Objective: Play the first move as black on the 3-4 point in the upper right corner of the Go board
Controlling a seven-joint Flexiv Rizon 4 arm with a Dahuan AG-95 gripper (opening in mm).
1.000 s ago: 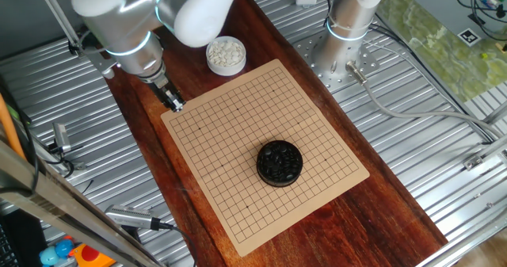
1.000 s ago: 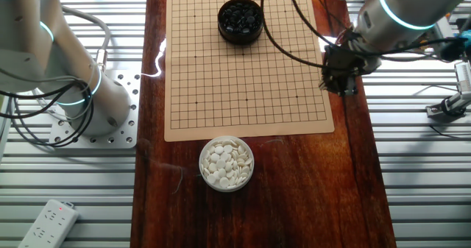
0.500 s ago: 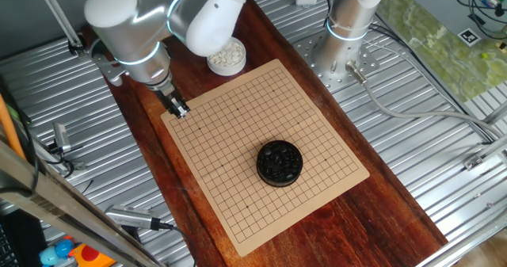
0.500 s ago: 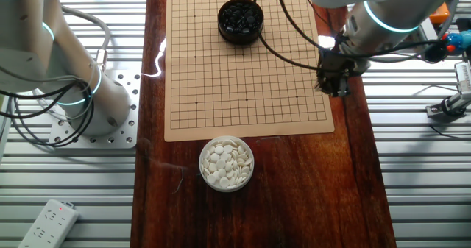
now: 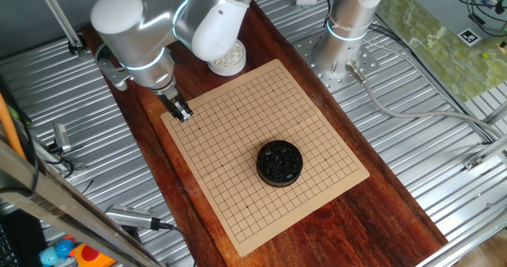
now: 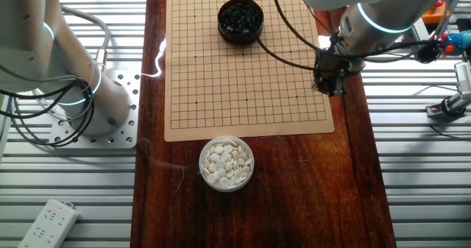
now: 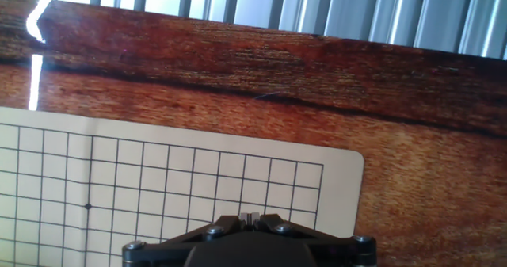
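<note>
The tan gridded board [image 5: 238,140] lies on the dark wooden tabletop. No stone lies on its grid. The black stones fill a round black bowl [image 5: 279,162] standing on the board, also seen in the other fixed view [image 6: 240,18]. My gripper [image 5: 181,113] hangs over the board's corner, far from that bowl. The other fixed view puts the gripper [image 6: 329,88] at the board's [image 6: 221,79] right edge. In the hand view the gripper [image 7: 250,216] is shut above the board [image 7: 158,180], close to its rounded corner. No stone shows between the tips.
A white bowl of white stones [image 6: 227,163] stands on the wood just off the board's edge. A second arm's base [image 6: 96,104] is bolted to the metal table beside the wood. Bare wood [image 7: 317,85] borders the corner under the hand.
The gripper has shifted a short way from the wood beside the board to over the board's corner. The bowls and board have not moved.
</note>
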